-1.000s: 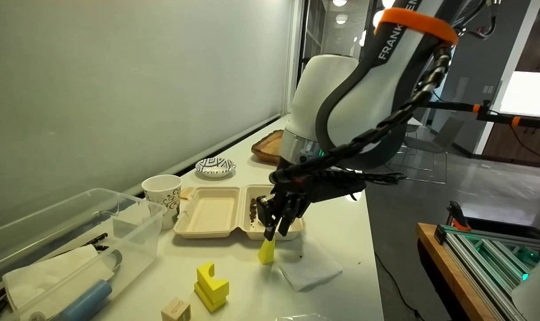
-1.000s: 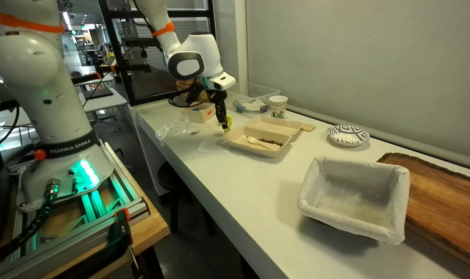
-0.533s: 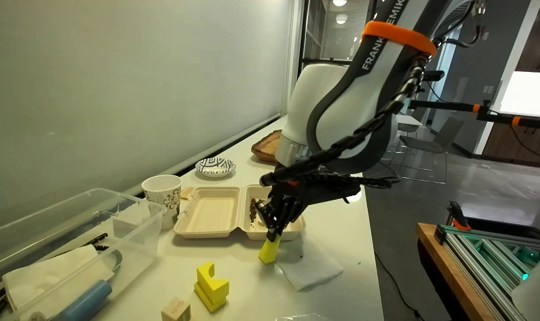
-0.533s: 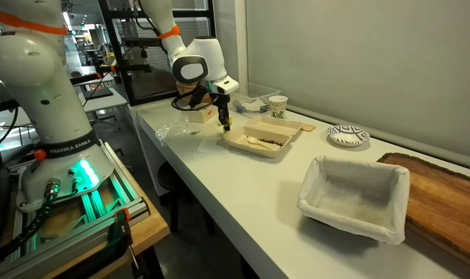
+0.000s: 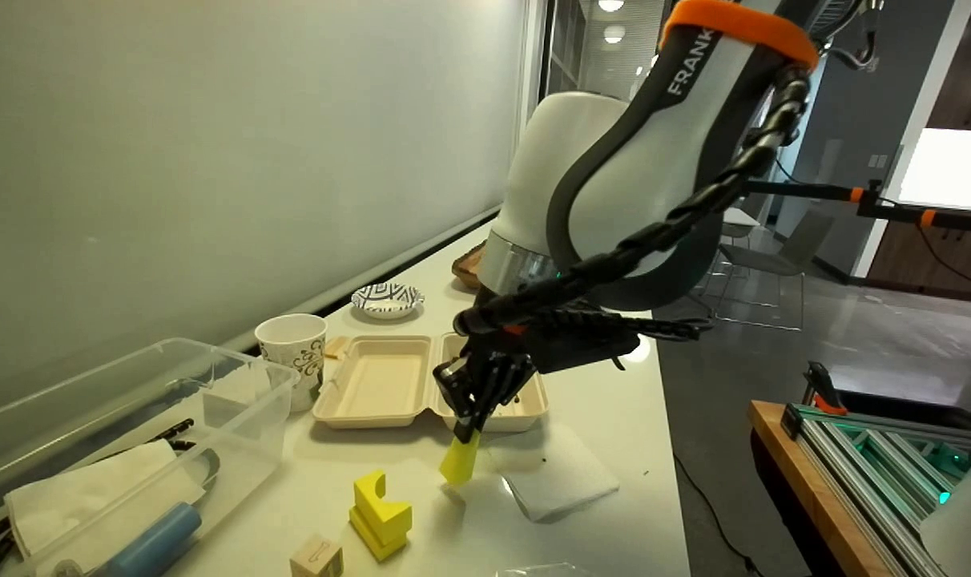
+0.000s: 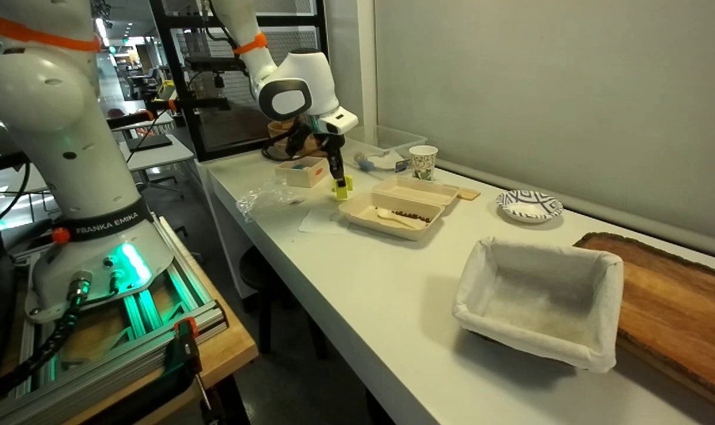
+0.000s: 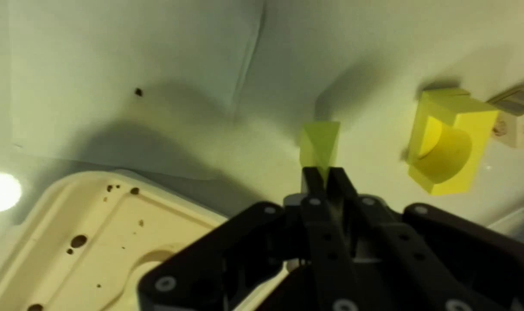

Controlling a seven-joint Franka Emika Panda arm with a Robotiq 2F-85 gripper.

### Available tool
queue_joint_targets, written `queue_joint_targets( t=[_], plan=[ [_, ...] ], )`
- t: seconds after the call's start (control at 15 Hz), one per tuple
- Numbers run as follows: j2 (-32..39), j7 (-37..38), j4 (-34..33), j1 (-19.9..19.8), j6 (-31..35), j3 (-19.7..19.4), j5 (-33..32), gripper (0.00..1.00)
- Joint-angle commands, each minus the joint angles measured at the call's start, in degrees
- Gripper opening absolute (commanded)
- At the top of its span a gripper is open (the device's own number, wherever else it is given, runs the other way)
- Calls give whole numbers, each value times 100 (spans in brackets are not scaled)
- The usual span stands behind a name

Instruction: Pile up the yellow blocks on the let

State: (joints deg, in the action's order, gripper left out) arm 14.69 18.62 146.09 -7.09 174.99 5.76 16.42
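A: State the condition of the hand (image 7: 324, 171) and the location of the wedge (image 7: 319, 138).

B: The hand is clenched on the wedge's narrow end. The wedge is near the tray (image 5: 385, 381), broad end down, tilted in an exterior view. It appears just clear of the worktop (image 5: 606, 401); confirm before traverse.

A: Location of the remaining parts?

B: The notched block (image 5: 385, 517) sits on the slab (image 5: 369, 538), near the cube (image 5: 313, 561).

A: Expected handling?

B: By judgement, light, stiff and not fragile. The faces look smooth and taper, so a pinch this close to the narrow end may slip or let the wedge pivot.

A: Recommended hold?

B: Lower on the body, square across two opposite faces. With the present hold, traverse slowly and level the broad end before release. The notch likely offers little flat seating.
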Motion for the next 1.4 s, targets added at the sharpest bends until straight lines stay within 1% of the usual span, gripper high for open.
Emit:
queue_joint_targets(
  t=[0.0,0.07,0.13,0.2,0.27,0.33,0.47,0.53,0.73,0.8,0.93,1.07,1.13,1.2,1.33],
  plan=[
    [-362,-130,410,734,734,-428,-382,2],
    [-388,-15,495,991,1015,-685,-684,2],
    [-366,-64,569,1364,1353,-1074,-834,2],
    [-315,-222,625,1705,1735,-1422,-847,2],
    [-228,-443,680,2097,2148,-1805,-704,2],
    [-135,-736,742,2446,2599,-2079,-398,2],
    [-35,-1172,876,2878,3293,-2264,121,2],
    [-41,-1204,941,2960,3551,-2193,243,2],
    [-62,-1076,1143,3165,4212,-1917,264,2],
    [-58,-1281,1165,2719,4438,-1306,446,2],
    [80,-1360,1187,2696,4849,-1005,704,2],
    [210,-1443,1128,2634,5015,-739,986,2],
    [183,-1511,1130,2596,4876,-661,1107,2],
    [86,-1426,1130,2441,4832,-587,868,9],
    [134,-1466,1130,2432,4831,-522,979,9]
  ],
)
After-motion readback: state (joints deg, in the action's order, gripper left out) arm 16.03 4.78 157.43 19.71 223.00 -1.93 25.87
